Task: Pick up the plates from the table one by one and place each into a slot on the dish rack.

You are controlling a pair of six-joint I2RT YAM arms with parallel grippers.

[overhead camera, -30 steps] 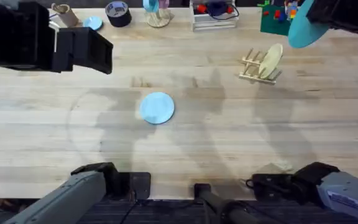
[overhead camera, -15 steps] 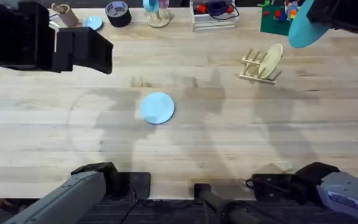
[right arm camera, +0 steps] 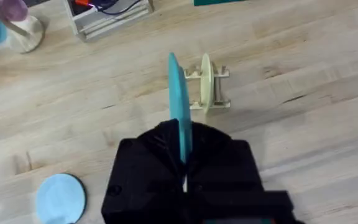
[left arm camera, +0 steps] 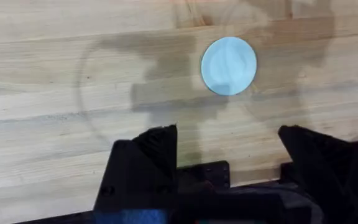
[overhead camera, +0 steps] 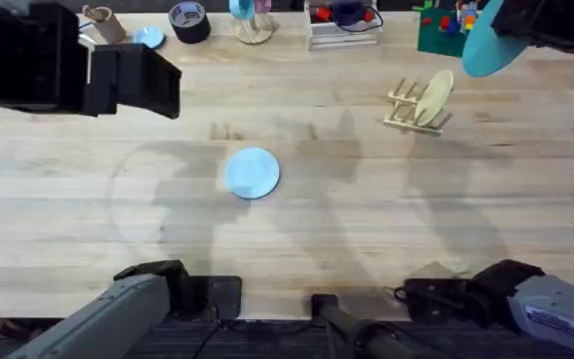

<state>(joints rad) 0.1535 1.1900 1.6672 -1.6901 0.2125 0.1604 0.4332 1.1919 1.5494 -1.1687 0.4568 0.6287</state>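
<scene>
From overhead, the right tool (overhead camera: 501, 35) pinches the teal plate (overhead camera: 486, 48) high over the far right of the tabletop (overhead camera: 367, 239), the dish rack (overhead camera: 417, 105) lying just nearer and inboard of it with a cream plate (overhead camera: 433, 98) already slotted, while the pale blue plate (overhead camera: 252, 173) lies flat mid-tabletop, closer to the raised left arm. In the left wrist view the left tool (left arm camera: 229, 146) hangs spread and empty, that blue plate (left arm camera: 229, 65) on the wood ahead of its fingers. The right wrist view shows the teal plate (right arm camera: 179, 112) held edge-on and upright, its plane running roughly parallel to the cream plate (right arm camera: 206, 81), so the free slot beside it lies just ahead of and below the tool (right arm camera: 184, 155).

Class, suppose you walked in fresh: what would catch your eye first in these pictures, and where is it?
First, the teal plate, held on edge in the right gripper above the dish rack. A cream plate already stands in that rack. The pale blue plate lies flat mid-table, below the open left gripper.
</scene>
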